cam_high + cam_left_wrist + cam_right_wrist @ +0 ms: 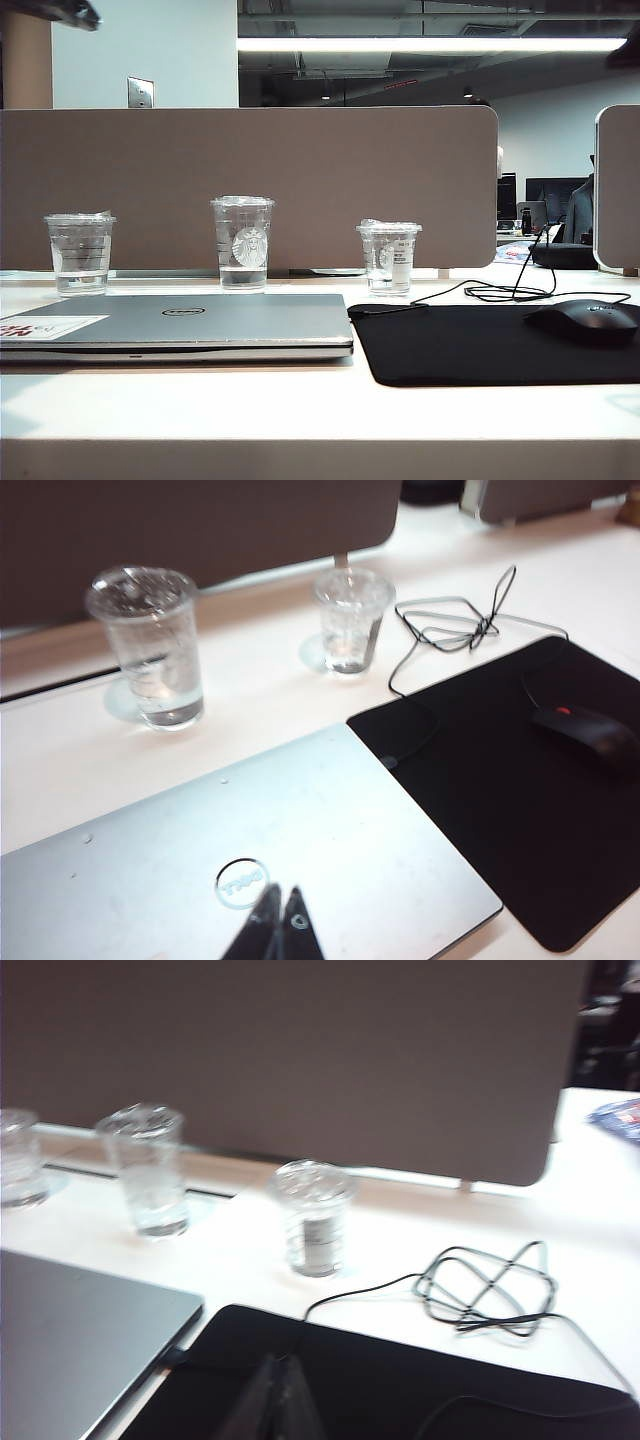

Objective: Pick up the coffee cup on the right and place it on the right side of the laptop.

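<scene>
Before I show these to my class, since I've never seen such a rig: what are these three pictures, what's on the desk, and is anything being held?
It is a two-armed robot. One camera faces the desk from the front; the other two ride on the wrists. The left gripper hangs over the closed laptop, its fingers together. The right gripper, also shut, hangs over the black mouse pad. Neither holds anything. Three clear cups stand behind: the coffee cup with the white label on the right, a taller cup in the middle, a short cup on the left. A mouse lies on the pad.

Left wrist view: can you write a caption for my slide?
Left gripper, jaws shut, hangs over the laptop, with two clear cups behind it and a mouse on its black pad.
</scene>
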You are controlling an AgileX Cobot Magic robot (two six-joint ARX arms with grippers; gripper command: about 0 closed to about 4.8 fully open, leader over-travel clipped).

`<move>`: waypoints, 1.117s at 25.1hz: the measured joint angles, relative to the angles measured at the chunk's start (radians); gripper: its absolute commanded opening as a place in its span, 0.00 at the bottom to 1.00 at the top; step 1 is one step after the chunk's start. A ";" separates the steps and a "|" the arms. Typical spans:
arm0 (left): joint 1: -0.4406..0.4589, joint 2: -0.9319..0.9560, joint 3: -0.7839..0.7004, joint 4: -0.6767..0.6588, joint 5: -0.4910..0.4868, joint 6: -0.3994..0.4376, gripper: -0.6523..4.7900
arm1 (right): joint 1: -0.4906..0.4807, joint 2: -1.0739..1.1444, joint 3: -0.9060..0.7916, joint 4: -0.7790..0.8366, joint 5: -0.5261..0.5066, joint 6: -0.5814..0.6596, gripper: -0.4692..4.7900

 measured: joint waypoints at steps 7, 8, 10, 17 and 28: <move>-0.013 0.062 0.050 -0.028 0.007 0.000 0.11 | 0.041 0.175 0.000 0.144 -0.001 0.000 0.07; -0.013 0.062 0.050 -0.027 0.007 0.000 0.11 | 0.041 0.202 0.000 0.169 -0.001 0.000 0.07; -0.013 0.061 0.050 -0.024 0.007 0.000 0.11 | 0.041 0.264 0.000 0.230 0.000 0.000 0.07; -0.013 0.062 0.050 -0.020 0.021 0.000 0.11 | 0.040 0.555 0.056 0.423 -0.018 -0.001 1.00; -0.013 0.062 0.050 -0.001 0.031 0.000 0.11 | 0.041 0.971 0.343 0.480 -0.178 0.008 1.00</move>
